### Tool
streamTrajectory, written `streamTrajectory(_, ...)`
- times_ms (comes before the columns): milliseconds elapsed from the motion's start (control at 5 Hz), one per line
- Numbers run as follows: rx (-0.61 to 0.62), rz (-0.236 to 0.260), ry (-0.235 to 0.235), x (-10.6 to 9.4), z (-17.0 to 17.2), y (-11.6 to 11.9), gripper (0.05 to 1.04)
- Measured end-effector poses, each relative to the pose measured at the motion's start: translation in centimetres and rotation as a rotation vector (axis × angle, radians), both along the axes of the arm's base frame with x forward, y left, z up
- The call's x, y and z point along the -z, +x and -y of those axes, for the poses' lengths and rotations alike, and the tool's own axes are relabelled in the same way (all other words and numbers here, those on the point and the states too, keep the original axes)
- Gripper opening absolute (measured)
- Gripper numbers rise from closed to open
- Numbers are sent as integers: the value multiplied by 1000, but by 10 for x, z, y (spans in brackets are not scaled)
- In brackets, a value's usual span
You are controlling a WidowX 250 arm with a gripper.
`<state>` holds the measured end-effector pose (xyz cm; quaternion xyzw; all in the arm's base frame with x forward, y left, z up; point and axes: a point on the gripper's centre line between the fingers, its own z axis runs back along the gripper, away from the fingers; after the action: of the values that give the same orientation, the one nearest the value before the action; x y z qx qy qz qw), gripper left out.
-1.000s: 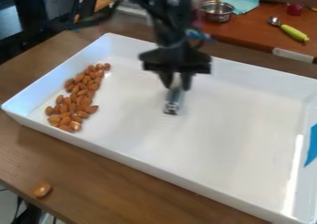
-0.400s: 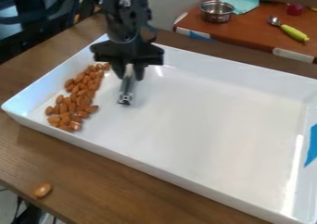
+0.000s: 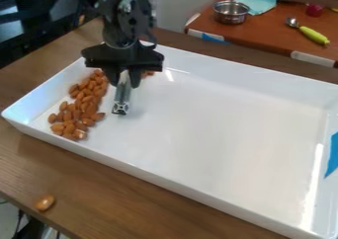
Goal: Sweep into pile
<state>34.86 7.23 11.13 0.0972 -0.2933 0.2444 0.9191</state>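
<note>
Gripper, closed on a metal tool; most almonds lie massed in the tray, strays left to gather.

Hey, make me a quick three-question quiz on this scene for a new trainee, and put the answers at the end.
1. Multiple choice: What is the gripper holding?
a) a green-handled scoop
b) a grey metal bar
c) a blue sponge

2. True or false: A single nut lies on the wooden table, outside the white tray.

3. Fill in the blank: As the camera sees it, the almonds in the tray lie mostly toward its ____ end.

Key: 1. b; 2. true; 3. left
</note>
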Motion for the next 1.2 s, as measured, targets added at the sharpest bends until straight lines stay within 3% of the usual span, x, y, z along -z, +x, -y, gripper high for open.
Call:
streamTrajectory(200, 110, 21, -83, -22, 39, -7, 349)
streamTrajectory(400, 192, 22, -96, -33, 88, -14, 349)
streamTrajectory(600, 257, 11, -83, -33, 129, -19, 349)
streamTrajectory(800, 338, -44, -24, -12, 182, -16, 349)
streamTrajectory(1000, 356, -62, 15, 1, 217, -13, 388)
streamTrajectory(1200, 355, -48, 33, 2, 231, -6, 602)
